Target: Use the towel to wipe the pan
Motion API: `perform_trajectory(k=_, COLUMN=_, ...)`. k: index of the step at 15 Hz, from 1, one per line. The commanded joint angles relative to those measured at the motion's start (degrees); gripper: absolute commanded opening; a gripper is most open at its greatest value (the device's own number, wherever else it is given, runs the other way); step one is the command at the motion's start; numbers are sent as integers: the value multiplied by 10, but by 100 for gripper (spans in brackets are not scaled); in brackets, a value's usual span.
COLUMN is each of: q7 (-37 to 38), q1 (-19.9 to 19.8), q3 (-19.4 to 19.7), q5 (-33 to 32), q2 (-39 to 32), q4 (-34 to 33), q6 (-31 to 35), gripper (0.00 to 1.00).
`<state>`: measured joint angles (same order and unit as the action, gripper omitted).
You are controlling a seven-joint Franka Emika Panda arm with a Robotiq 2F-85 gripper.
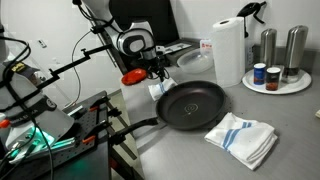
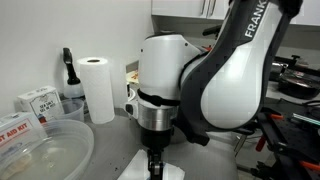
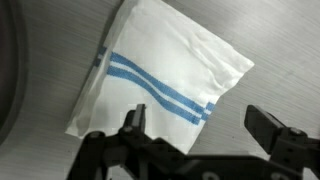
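Approach to towel point(image 3: 165, 70), flat just beside pan point(image 1: 192, 105) and not yet gripped, with gripper point(image 3: 198, 125) poised over it, fingers point(image 3: 262, 125) wide and empty; next, probably, lower straight down, pinch a fold firmly, lift, then carry across onto the pan for wiping.

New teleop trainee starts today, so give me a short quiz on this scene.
1. True or false: the gripper is open and holds nothing.
2. Relative to the black round frying pan, the white blue-striped cloth towel lies: A inside it; B beside it on the grey counter; C under it.
3. Fill in: the small spice jars stand on a white round ____.
Key: 1 true; 2 B; 3 plate.
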<state>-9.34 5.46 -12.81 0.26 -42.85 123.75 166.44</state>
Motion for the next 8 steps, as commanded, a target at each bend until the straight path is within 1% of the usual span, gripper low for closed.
perform_trajectory(k=1, q7=3, q1=24, q3=14, q5=-27, q2=-24, q4=-6, q6=46, gripper=100)
perform_trajectory(k=4, q7=6, q1=44, q3=32, q5=-44, q2=-38, q4=-8, q6=71, gripper=100)
perform_trajectory(k=8, q7=11, q1=76, q3=71, q5=-67, q2=-51, q4=-8, q6=112, gripper=100)
